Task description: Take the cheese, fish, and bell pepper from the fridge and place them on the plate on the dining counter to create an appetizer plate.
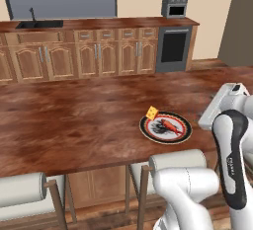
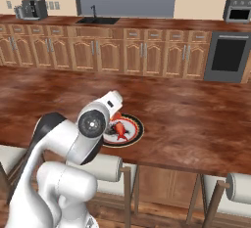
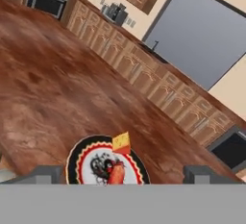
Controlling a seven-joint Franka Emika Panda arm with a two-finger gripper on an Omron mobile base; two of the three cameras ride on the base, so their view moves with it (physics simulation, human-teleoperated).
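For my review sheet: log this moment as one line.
gripper: open, empty, above plate | fish: on plate | cheese: on plate rim | bell pepper: not identifiable

The left base view looks forward and down from behind the arm, which rises at 5 o'clock, across the desk toward the wall cabinets, with the plate right of centre. The right base view faces the same way from the other side, arm at 7 o'clock, and shares the desk, plate and cabinets. The hand view sits closer and rolled, the plate at 6 o'clock and the cabinets running diagonally from 11 to 4 o'clock.
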